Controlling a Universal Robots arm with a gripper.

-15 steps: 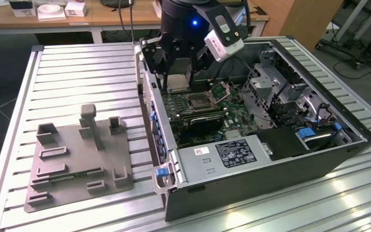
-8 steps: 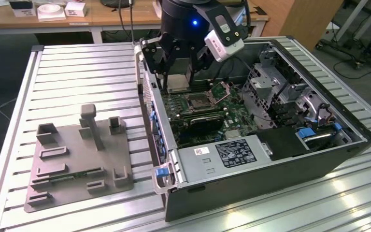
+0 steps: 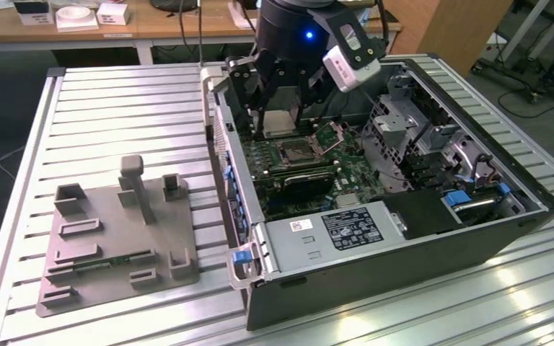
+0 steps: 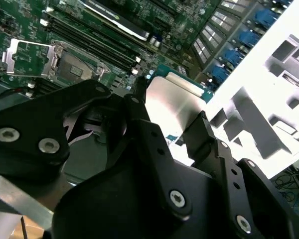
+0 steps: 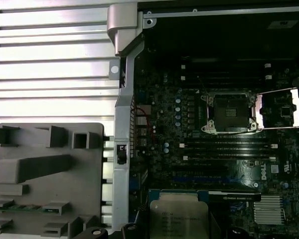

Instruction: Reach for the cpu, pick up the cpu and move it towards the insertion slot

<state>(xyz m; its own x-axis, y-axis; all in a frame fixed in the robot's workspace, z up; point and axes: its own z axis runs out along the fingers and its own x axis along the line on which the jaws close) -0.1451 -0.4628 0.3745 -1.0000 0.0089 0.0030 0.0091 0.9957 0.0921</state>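
Second wrist view first: the gripper [image 4: 172,127] is seen right up close, two matte black fingers [image 4: 152,139] made of bolted link plates, clamped on the cpu [image 4: 172,102] from opposite edges. The cpu is a thin square chip with a smooth pale silver top and a green rim, so there's no real long axis; it's held tilted, its flat metal face turned toward the camera. Past it, the green motherboard [image 4: 65,20] is covered in tiny parts, and the insertion slot [image 4: 72,69] can be spotted there: one square socket with a dark centre, a silver frame, and its hinged metal plate [image 4: 27,57] flipped open next to it.

In the first wrist view, the one cpu [image 5: 178,219] sits nearest, printed face showing, with four long black memory slots [image 5: 229,149] between it and the socket [image 5: 228,112] further on.

In the exterior view, one grey plastic fixture [image 3: 113,238] with blocky recesses is laid on the ribbed aluminium table [image 3: 113,122], near the camera. Further back, the cpu [image 3: 277,124] is held over the open computer case [image 3: 402,216], just above and beside the slot [image 3: 296,151], not touching it.
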